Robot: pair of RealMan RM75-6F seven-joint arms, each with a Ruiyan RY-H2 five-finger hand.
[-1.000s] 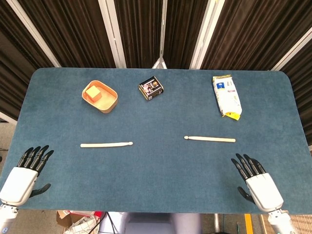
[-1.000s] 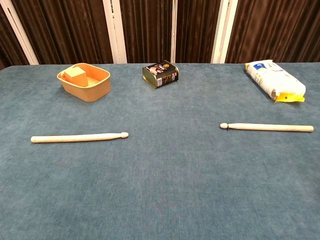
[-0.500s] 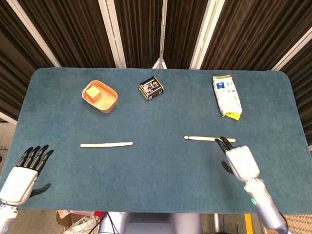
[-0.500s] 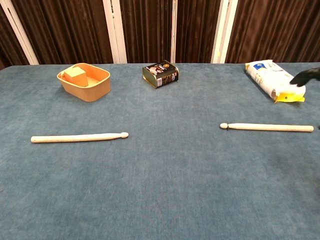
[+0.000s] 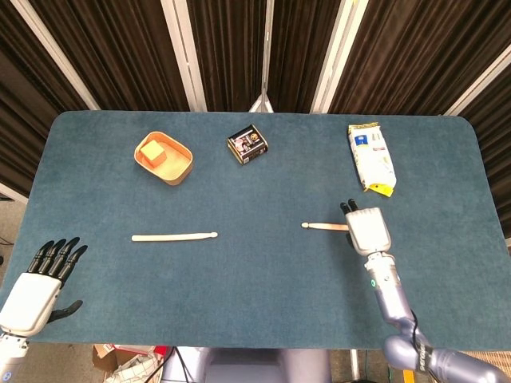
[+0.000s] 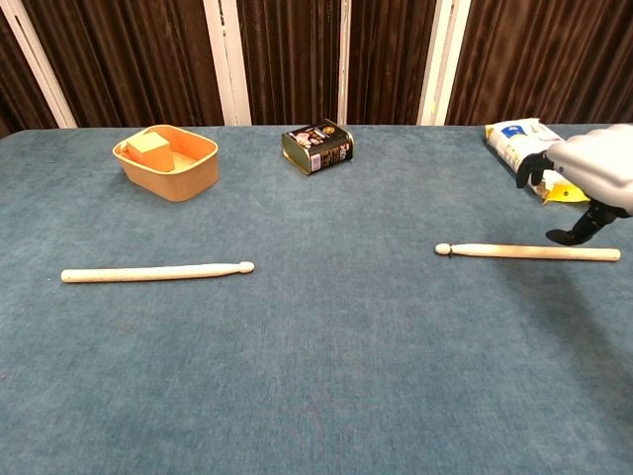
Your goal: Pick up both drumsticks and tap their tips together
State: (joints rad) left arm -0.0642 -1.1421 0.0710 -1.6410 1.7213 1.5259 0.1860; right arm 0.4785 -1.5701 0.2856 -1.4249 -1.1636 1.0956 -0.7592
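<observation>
Two pale wooden drumsticks lie flat on the blue table. The left drumstick (image 5: 174, 236) (image 6: 156, 272) points its tip to the right. The right drumstick (image 5: 323, 227) (image 6: 526, 251) points its tip to the left. My right hand (image 5: 366, 230) (image 6: 587, 175) hovers over the handle half of the right drumstick, palm down, holding nothing; in the chest view its thumb hangs just above the stick. In the head view it hides that half of the stick. My left hand (image 5: 41, 286) stays at the near left table edge, fingers spread, far from the left drumstick.
An orange bowl (image 5: 179, 170) (image 6: 188, 174) with a yellow block in it stands at the back left. A dark tin (image 5: 247, 145) (image 6: 317, 146) sits at the back middle. A white packet (image 5: 371, 157) (image 6: 532, 150) lies at the back right, just beyond my right hand.
My right hand has moved from the near right edge forward and a little left, now over the right drumstick's handle. The left hand and both sticks have not moved.
</observation>
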